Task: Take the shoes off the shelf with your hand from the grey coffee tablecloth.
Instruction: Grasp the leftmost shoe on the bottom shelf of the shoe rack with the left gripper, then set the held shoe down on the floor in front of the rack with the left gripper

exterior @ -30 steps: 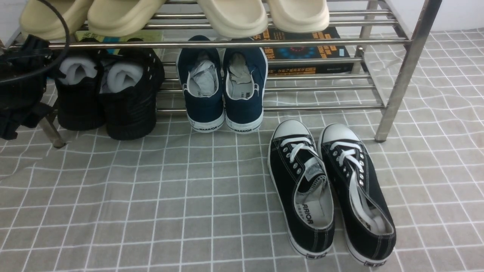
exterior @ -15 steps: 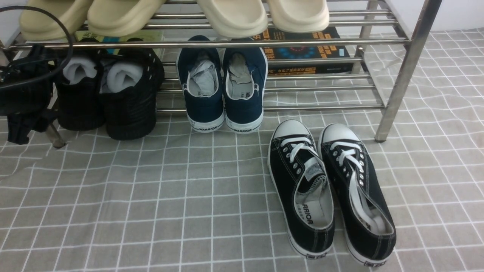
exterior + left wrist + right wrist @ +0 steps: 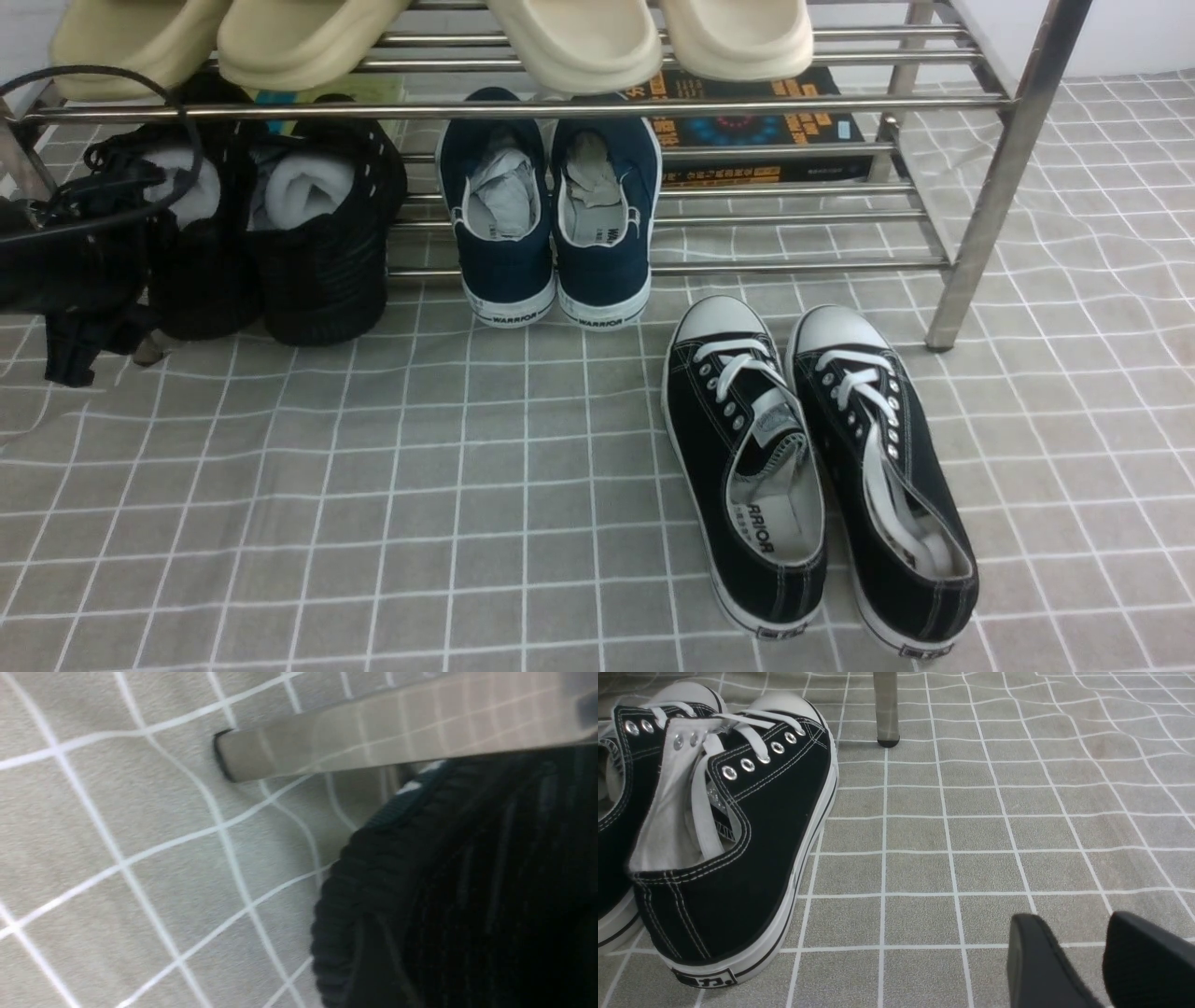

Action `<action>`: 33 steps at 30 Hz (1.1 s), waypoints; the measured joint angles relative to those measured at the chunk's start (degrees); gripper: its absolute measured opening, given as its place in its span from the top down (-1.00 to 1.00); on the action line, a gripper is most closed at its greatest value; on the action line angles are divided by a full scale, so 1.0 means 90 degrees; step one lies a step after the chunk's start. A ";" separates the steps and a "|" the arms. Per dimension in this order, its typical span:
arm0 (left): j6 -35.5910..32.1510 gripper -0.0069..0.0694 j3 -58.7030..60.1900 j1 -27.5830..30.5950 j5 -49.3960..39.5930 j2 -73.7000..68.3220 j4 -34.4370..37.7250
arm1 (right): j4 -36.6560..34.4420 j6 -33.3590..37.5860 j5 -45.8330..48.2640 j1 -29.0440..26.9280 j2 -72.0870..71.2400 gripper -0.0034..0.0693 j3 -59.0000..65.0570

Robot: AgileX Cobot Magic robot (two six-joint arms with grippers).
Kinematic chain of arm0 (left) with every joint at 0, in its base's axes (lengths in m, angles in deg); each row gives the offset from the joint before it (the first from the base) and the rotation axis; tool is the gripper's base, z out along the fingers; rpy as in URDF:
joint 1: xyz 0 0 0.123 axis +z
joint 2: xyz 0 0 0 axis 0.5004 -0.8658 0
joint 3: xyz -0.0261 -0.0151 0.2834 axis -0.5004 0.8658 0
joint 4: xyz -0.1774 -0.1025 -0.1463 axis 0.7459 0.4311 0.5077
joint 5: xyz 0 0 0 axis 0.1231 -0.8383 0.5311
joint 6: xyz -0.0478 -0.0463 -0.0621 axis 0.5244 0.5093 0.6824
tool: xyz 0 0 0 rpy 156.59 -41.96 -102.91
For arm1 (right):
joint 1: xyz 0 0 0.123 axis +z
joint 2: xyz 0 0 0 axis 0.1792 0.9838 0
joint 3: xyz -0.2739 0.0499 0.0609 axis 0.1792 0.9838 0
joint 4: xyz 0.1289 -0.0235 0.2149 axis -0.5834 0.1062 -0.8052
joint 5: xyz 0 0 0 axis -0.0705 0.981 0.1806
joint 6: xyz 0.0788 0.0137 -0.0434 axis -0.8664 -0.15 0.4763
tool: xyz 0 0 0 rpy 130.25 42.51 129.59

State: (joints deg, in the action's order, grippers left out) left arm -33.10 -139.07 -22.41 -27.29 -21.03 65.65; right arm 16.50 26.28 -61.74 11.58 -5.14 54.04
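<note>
Black knit mesh, soft and light, the shoes [image 3: 313, 247] sit at the left end of the bottom tier of the shelf [image 3: 994, 177], probably best pinched at the firmer heel collar, where the left hand [image 3: 79, 261] hovers with its fingers hidden, so I cannot tell their gap; the right hand [image 3: 1076, 926] holds its fingers slightly apart, empty.

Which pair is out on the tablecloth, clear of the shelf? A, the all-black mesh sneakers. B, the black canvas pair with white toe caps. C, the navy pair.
B: the black canvas pair lies on the grey tablecloth in front of the shelf; the navy pair and the mesh sneakers sit on its lowest tier.
</note>
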 joint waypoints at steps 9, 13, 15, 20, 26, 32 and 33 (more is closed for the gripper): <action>-0.0375 0.71 0.0000 0.0017 -0.0864 0.0291 -0.0083 | 0.0000 0.0000 0.0000 0.0000 0.0000 0.25 0.0000; -0.0350 0.71 0.0007 0.0017 -0.1492 0.0696 -0.0350 | 0.0000 0.0000 0.0000 0.0000 0.0000 0.25 0.0000; -0.0267 0.71 0.0012 0.0017 -0.1816 0.0924 -0.0613 | 0.0000 0.0000 0.0000 0.0000 0.0000 0.25 0.0000; 0.0527 0.71 0.0013 0.0017 -0.2874 0.1490 -0.2090 | 0.0000 0.0000 0.0000 0.0000 0.0000 0.25 0.0000; 0.1299 0.71 0.0271 0.0011 -0.4359 0.2094 -0.3871 | 0.0000 0.0006 0.0000 0.0000 0.0000 0.25 0.0000; 0.1500 0.71 0.1160 0.0011 -0.4671 0.2742 -0.4563 | 0.0000 0.0006 0.0000 0.0000 0.0000 0.25 0.0000; 0.1552 0.71 0.1357 0.0011 -0.4653 0.2828 -0.4607 | 0.0000 0.0006 0.0000 0.0000 0.0000 0.25 0.0000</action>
State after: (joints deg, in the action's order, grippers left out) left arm -19.13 -126.85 -22.31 -69.17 4.42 24.18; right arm 16.50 26.33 -61.74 11.58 -5.14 54.04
